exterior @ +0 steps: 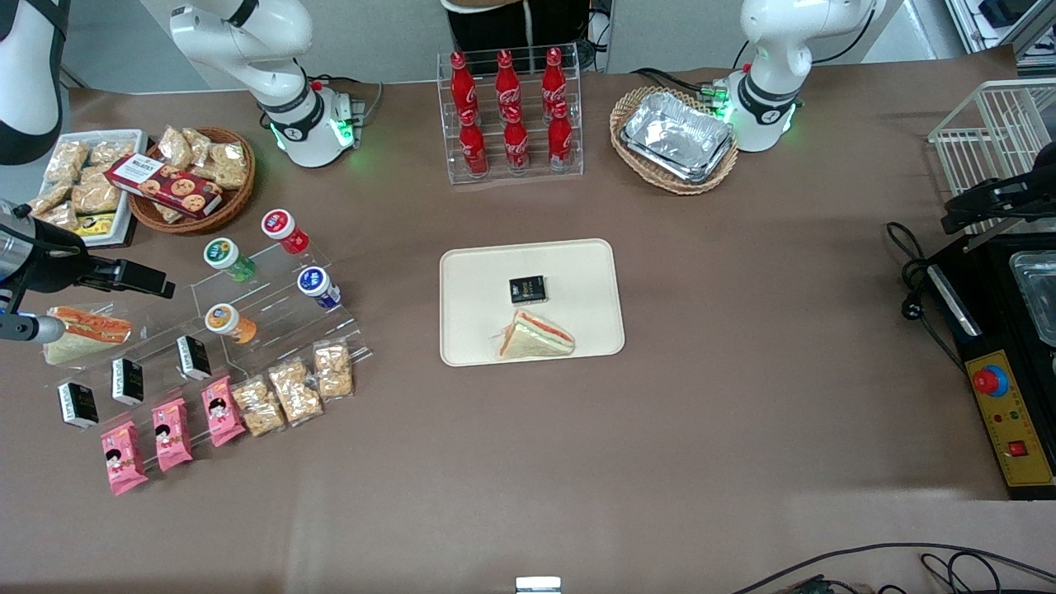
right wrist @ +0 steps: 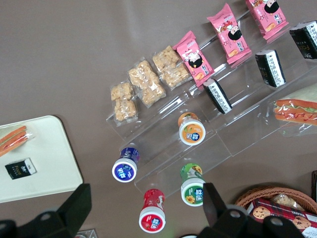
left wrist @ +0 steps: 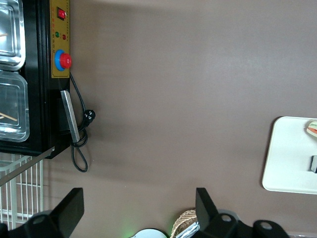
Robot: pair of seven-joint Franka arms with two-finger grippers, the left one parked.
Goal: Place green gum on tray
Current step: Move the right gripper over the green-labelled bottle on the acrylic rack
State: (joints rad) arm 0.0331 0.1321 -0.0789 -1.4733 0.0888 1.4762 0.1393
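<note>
The green gum [exterior: 227, 256] is a small green bottle with a white lid. It stands on the clear stepped stand [exterior: 272, 330], beside a red bottle [exterior: 285, 230]. It also shows in the right wrist view [right wrist: 192, 186]. The cream tray [exterior: 577, 272] lies mid-table and holds a sandwich [exterior: 535, 337] and a small black box [exterior: 527, 289]. The tray also shows in the right wrist view [right wrist: 44, 148] and the left wrist view [left wrist: 290, 153]. My gripper [exterior: 153, 282] is open and empty. It hovers high over the stand at the working arm's end, and in its own view [right wrist: 145, 198] the gum is beside one finger.
The stand also holds a blue bottle [exterior: 318, 287], an orange bottle [exterior: 229, 322], black boxes, pink packets and snack bags. A snack basket [exterior: 194, 181], a cola rack [exterior: 511, 115] and a foil-container basket [exterior: 676, 136] stand farther from the camera. A black machine [exterior: 1006, 363] sits at the parked arm's end.
</note>
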